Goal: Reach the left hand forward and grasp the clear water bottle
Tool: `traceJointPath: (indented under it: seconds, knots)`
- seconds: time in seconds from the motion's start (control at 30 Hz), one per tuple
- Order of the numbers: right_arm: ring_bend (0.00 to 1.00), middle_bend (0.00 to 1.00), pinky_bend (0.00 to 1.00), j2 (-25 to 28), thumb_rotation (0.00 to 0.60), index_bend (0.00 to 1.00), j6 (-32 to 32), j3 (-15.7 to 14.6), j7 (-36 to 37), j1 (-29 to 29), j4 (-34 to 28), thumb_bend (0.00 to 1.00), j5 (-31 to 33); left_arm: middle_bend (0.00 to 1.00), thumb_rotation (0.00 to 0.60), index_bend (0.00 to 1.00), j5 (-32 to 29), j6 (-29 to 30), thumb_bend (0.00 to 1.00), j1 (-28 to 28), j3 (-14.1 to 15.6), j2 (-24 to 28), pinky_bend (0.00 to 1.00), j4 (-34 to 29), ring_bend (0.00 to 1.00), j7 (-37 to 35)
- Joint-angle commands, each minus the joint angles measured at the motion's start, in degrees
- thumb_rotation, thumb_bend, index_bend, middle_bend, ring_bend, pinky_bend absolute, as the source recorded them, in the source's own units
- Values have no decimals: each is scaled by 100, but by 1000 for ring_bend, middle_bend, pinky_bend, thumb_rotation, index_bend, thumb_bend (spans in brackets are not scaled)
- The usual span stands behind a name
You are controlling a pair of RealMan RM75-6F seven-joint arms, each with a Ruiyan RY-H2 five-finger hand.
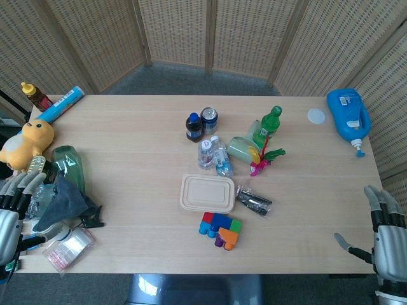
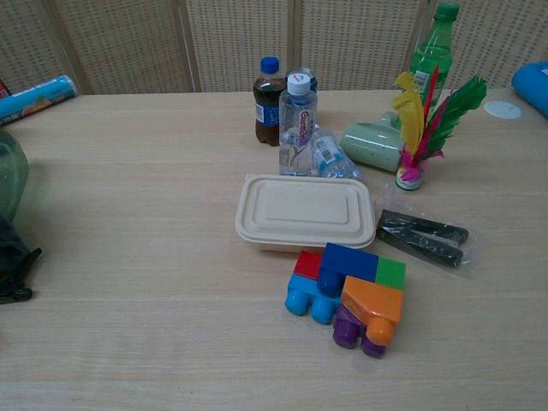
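Left robot hand (image 1: 14, 206) rests empty, fingers apart, at the table's (image 1: 127, 241) near left edge, well apart from the upright clear water bottle (image 2: 297, 124) mid-table, where a clumsy reach could topple it into the cola bottle (image 2: 267, 101) beside it.

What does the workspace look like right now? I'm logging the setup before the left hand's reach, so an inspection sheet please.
Surface: light wooden table.
Job's things: upright clear water bottle mid-table, untouched; a second clear bottle lies beside it.
Clutter: cola bottle, lidded food box, toy blocks, feather shuttlecock, green bottle, blue detergent jug, yellow plush duck.
Hands: left hand at the table's near left edge, holding nothing; right hand at the near right edge, fingers apart.
Cables: wiring at the left hand's wrist.
Surroundings: woven folding screens behind the table.
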Motion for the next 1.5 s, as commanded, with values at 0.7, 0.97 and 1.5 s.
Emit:
traceJointPath:
  seconds: [0.7, 0.97, 1.5]
  knots:
    - [0, 0, 0, 113, 566, 0, -46, 81, 237, 6, -29, 0, 261, 0, 600, 0, -1487, -1606, 0, -963, -533, -870, 0, -48, 0, 358]
    - [0, 0, 0, 138, 564, 0, -103, 48, 300, 19, -80, 0, 243, 0, 600, 0, -4203, -2663, 1, -2253, -1577, -1794, 0, -56, 0, 1344]
    - [0, 0, 0, 291, 565, 0, -96, 44, 610, 2, -97, 0, 247, 0, 600, 0, -7083, -2586, 0, -4678, -2418, -3779, 0, 1733, 0, 3173]
